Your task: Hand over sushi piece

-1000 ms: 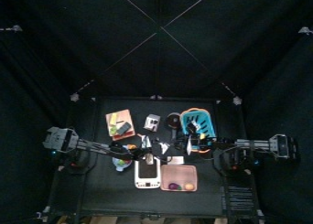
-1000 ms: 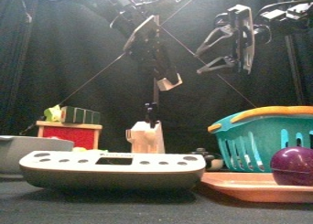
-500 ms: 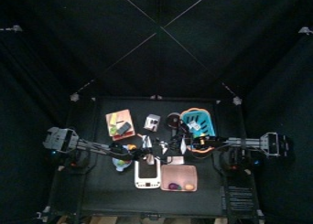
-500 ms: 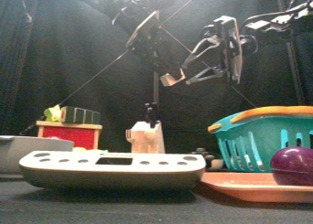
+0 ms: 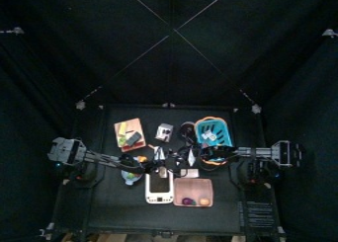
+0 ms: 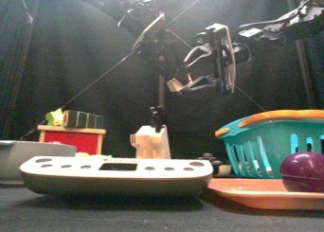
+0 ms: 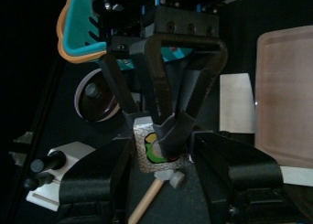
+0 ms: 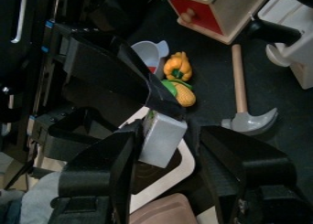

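The sushi piece [image 7: 156, 145], a small white block with a green and yellow top, hangs in the air over the table's middle. My left gripper [image 6: 172, 82] is shut on it. The sushi piece also shows in the front view [image 6: 180, 86] and in the right wrist view [image 8: 163, 136]. My right gripper [image 8: 171, 153] has come in from the right and is open, with one jaw on each side of the piece. In the top view the two grippers meet near the middle, left gripper [image 5: 160, 161], right gripper [image 5: 183, 160].
Below lie a white toy cooktop, a teal basket [image 6: 272, 141], a pink tray [image 6: 253, 190] with a purple toy eggplant, a red box [image 6: 74, 139], a toy hammer [image 8: 244, 113] and a yellow-green toy vegetable [image 8: 178, 70].
My right gripper has swung left and down to the left gripper and now brackets the sushi piece. The left gripper has kept still with the piece in it.
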